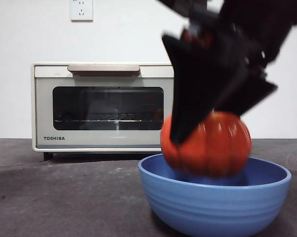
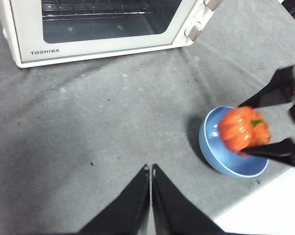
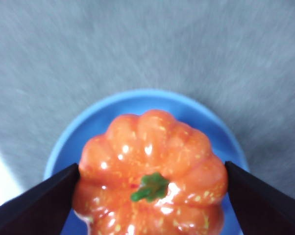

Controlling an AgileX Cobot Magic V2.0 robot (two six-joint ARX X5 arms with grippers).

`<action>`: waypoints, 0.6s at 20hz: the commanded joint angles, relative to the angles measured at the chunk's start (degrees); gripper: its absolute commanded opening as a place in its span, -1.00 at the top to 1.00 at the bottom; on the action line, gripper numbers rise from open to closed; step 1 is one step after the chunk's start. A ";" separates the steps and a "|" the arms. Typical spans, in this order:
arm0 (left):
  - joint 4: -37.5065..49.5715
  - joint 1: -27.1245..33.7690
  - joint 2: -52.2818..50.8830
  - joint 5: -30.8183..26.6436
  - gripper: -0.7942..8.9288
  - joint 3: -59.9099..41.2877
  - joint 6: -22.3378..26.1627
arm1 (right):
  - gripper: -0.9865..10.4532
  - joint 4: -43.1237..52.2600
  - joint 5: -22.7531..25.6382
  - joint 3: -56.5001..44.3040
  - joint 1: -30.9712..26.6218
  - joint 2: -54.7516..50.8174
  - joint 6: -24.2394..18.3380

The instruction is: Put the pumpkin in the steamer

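The glossy orange pumpkin [image 1: 212, 145] with a green stem is gripped on both sides by my right gripper [image 1: 207, 123], which comes down from the upper right. Its underside is below the rim of the blue bowl [image 1: 212, 207]; I cannot tell if it touches the bowl's floor. The right wrist view shows the pumpkin [image 3: 152, 166] between the two jaws, over the bowl [image 3: 137, 100]. The cream TOSHIBA steamer [image 1: 101, 106] stands behind and to the left with its glass door closed. My left gripper [image 2: 151, 169] is shut and empty, above bare table, away from the pumpkin [image 2: 240, 128].
A grey mat [image 2: 98, 112] covers the table between the steamer [image 2: 98, 44] and the bowl [image 2: 216, 156]. The bowl stands close to the mat's edge, with a white surface [image 2: 265, 215] beyond. A wall socket [image 1: 81, 9] sits above the steamer.
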 commanded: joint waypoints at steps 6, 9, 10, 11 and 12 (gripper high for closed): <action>0.44 -0.13 0.22 0.13 0.80 1.29 0.33 | 0.09 5.53 0.00 -3.02 0.66 4.85 0.79; 0.39 -0.13 0.22 0.13 0.80 1.29 0.31 | 0.06 5.49 -0.02 -3.02 0.68 6.43 0.68; 0.39 -0.13 0.22 0.13 0.81 1.29 0.31 | 0.03 5.51 0.00 -3.02 0.72 6.43 0.63; 0.44 -0.13 0.22 0.13 0.81 1.29 0.33 | -0.01 5.55 0.00 -2.99 0.72 6.40 0.63; 0.46 -0.13 0.20 0.13 0.81 1.29 0.33 | -0.07 5.51 0.00 -2.97 0.70 6.34 0.61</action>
